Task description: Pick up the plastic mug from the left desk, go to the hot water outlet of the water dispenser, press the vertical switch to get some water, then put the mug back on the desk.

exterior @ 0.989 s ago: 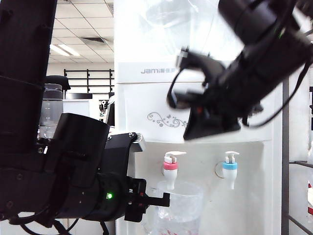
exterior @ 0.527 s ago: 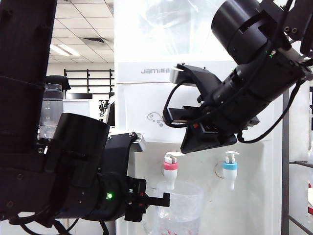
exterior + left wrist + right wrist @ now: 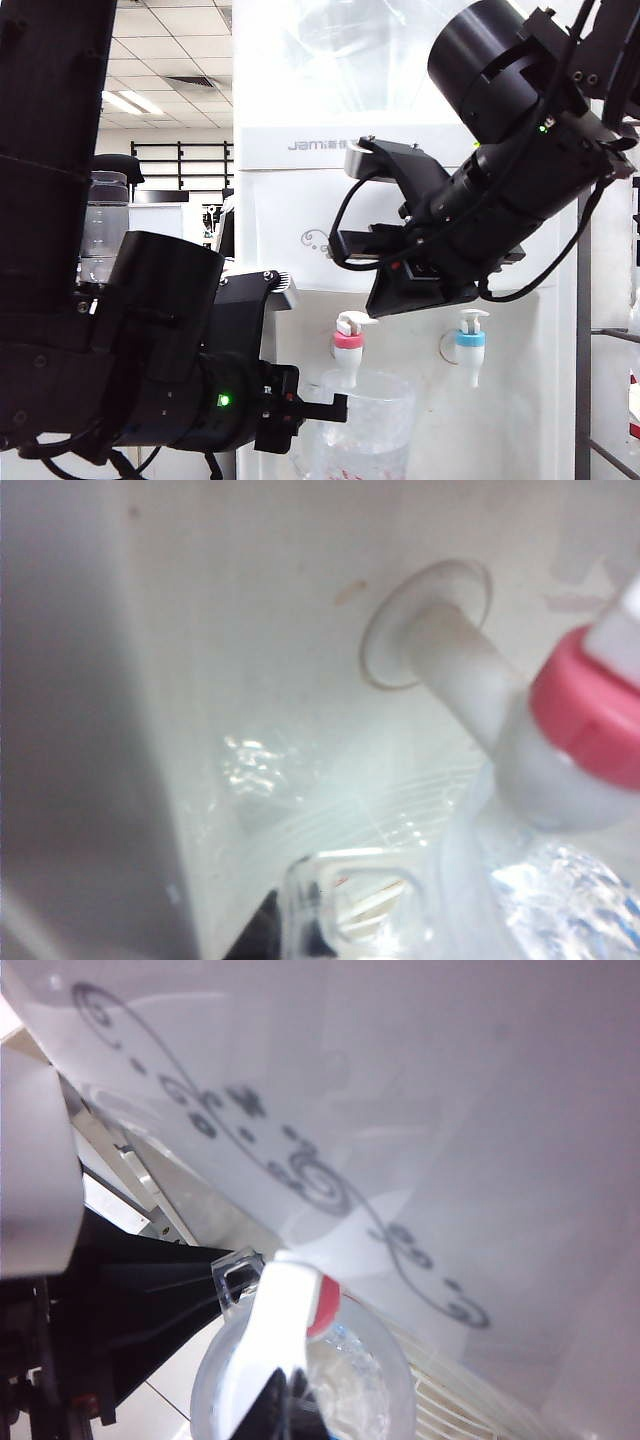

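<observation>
The plastic mug (image 3: 366, 422) hangs under the hot water outlet (image 3: 348, 342), a white tap with a red-pink collar on the water dispenser (image 3: 300, 215). My left gripper (image 3: 335, 408) is shut on the mug's handle (image 3: 352, 900), with the red collar (image 3: 590, 720) just above the mug. The right gripper (image 3: 385, 300) is shut and empty, just above the vertical switch (image 3: 356, 320). In the right wrist view its dark fingertips (image 3: 290, 1408) sit over the near end of the white lever (image 3: 275, 1325), above the mug's rim (image 3: 395, 1360). The left desk is out of view.
A blue-collared tap (image 3: 470, 340) sits to the right of the red one. A big clear bottle (image 3: 330, 40) tops the dispenser. A smoky-grey bottle (image 3: 104, 225) stands behind my left arm (image 3: 150, 360). A ribbed drip grille (image 3: 470, 1405) lies below the taps.
My right arm has come down and to the left, bringing its gripper close over the red tap's lever. The left arm and the mug have not moved.
</observation>
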Robot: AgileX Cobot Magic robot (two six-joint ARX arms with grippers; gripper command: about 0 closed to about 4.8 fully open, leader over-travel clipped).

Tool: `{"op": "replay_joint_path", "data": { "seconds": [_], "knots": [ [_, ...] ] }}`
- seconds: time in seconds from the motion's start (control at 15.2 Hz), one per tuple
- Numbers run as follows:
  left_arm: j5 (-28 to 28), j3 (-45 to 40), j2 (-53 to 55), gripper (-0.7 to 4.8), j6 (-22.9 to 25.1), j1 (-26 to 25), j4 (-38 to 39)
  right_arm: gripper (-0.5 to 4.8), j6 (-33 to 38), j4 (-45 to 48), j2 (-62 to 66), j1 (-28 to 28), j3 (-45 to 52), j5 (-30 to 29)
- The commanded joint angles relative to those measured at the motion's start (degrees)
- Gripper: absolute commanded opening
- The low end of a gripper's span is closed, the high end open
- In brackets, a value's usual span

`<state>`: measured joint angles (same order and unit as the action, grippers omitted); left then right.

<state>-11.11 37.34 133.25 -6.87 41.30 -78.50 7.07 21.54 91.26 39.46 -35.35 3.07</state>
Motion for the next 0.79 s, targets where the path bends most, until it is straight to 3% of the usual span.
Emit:
{"op": "replay_joint_path", "data": {
  "seconds": [0.07, 0.79],
  "knots": [
    [-1.70, 1.16, -1.05, -0.06, -0.02, -0.52, -3.80, -0.06, 0.24, -2.62, 0.26, 0.07, 0.07, -0.24],
    [-1.70, 1.16, -1.05, -0.06, -0.02, -0.52, -3.80, -0.06, 0.46, -5.20, 0.26, 0.11, 0.07, -0.39]
  ]
}}
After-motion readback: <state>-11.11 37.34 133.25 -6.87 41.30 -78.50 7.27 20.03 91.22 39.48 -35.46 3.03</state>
